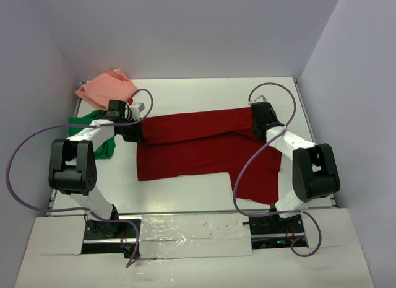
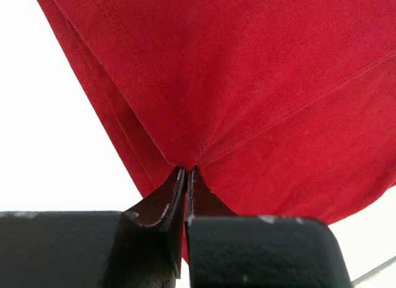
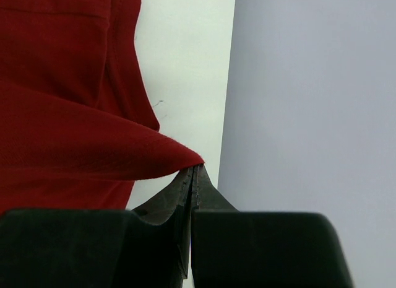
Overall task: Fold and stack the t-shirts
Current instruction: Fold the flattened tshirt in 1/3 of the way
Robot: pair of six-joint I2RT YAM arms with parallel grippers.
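White table (image 1: 185, 93), 3 shirts on it.
Red shirt (image 1: 198, 148) spread across the middle toward the right edge; green shirt (image 1: 81, 122) at the left edge; pink shirt (image 1: 108, 87) in the far-left corner.

Left: green t-shirt (image 1: 82, 121), pink t-shirt (image 1: 106, 87) piled; right gripper (image 3: 195, 170) near wall (image 3: 309, 83).

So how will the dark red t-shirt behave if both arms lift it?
Likely floppy: the dark red t-shirt puckers into a peak where the left fingers pinch it. Probably sags between grips, as the rest lies slack on the table. Seems light: the right fingers hold it by a thin corner pinch.
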